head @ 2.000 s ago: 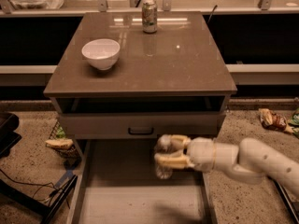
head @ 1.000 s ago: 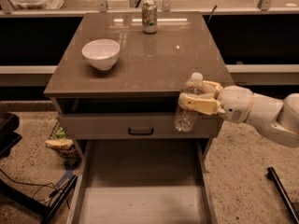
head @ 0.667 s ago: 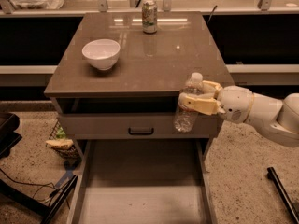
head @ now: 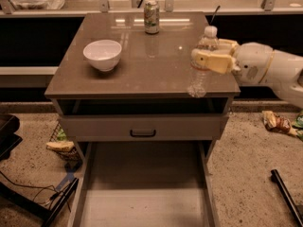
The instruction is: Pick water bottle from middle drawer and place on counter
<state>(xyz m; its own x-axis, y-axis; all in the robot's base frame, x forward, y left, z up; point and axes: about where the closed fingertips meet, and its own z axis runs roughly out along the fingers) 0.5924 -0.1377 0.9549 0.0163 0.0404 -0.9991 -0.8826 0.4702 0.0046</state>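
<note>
The water bottle (head: pixel 200 65), clear and ribbed with a white cap, is upright in my gripper (head: pixel 214 56), which is shut on its upper body. The bottle hangs over the right front part of the counter (head: pixel 142 60), its base near the front edge; I cannot tell whether it touches the top. My white arm comes in from the right. The middle drawer (head: pixel 142 193) is pulled out below, its pale floor bare.
A white bowl (head: pixel 102 54) sits on the counter's left side and a green-and-silver soda can (head: pixel 151 16) stands at the back. A shut drawer front with a black handle (head: pixel 142 133) is above the open drawer. Litter lies on the floor left and right.
The gripper has lifted the bottle out of the drawer, up past the cabinet front, to counter height over the right side of the top.
</note>
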